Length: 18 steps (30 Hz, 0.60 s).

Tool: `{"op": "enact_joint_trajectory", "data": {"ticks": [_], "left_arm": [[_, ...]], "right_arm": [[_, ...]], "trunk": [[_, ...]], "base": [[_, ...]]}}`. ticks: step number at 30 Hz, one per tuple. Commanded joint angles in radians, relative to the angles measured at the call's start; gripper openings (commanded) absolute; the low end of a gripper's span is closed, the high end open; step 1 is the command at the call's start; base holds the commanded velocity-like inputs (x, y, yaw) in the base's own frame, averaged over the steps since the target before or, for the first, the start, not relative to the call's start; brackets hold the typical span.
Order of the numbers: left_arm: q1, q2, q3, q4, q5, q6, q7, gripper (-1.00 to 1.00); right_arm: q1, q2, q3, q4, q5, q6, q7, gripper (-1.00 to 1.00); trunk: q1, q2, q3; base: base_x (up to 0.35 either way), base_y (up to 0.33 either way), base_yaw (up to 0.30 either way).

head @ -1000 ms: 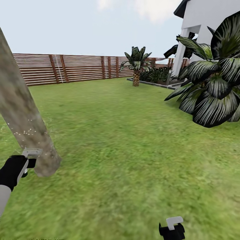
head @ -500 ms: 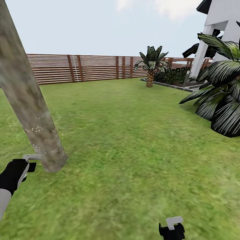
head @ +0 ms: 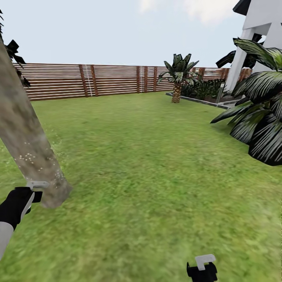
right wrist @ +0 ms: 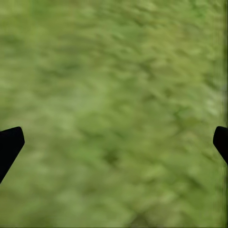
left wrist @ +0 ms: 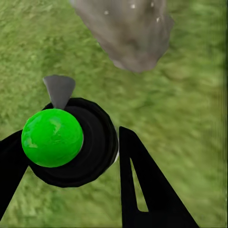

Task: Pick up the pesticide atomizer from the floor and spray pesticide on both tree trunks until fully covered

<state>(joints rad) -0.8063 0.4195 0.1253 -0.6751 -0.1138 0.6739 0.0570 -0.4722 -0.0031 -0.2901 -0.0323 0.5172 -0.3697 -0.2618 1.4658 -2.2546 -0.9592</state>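
At the lawn's left edge | left gripper (left wrist: 71, 156) clamps atomizer (left wrist: 53, 137), nozzle toward tree trunk (head: 29, 152) base | white flecks low on trunk; coverage partial, second tree pending | right gripper (right wrist: 114, 142) spread wide, empty

One thick mottled tree trunk (head: 27, 149) leans over one green lawn (head: 156, 172). Two fan-leaved palms stand on it, one small (head: 178, 76) and one large (head: 258, 117). One slatted wooden fence (head: 98, 80) and one white building (head: 258, 27) border it. One pesticide atomizer (left wrist: 66, 142), green-capped, and two claws, left (left wrist: 66, 185) and right (head: 201, 270), complete the count.
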Motion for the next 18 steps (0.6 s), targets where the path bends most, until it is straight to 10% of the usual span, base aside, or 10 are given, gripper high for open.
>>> {"op": "enact_joint_trajectory", "data": {"ticks": [1,18], "left_arm": [[0.0,0.0,0.002,0.005,-0.011,0.005,-0.004,-1.0],[0.009,-0.001,0.004,0.026,-0.01,0.001,0.002,-1.0]], "right_arm": [[-0.001,0.0,-0.008,0.002,0.011,-0.003,-0.004,1.0],[-0.001,0.0,-0.008,0.002,0.011,-0.003,-0.004,1.0]], "trunk": [[0.0,0.0,-0.001],[0.0,0.0,-0.001]], "base": [[0.134,-0.246,0.0],[0.183,-0.218,0.164]]}}
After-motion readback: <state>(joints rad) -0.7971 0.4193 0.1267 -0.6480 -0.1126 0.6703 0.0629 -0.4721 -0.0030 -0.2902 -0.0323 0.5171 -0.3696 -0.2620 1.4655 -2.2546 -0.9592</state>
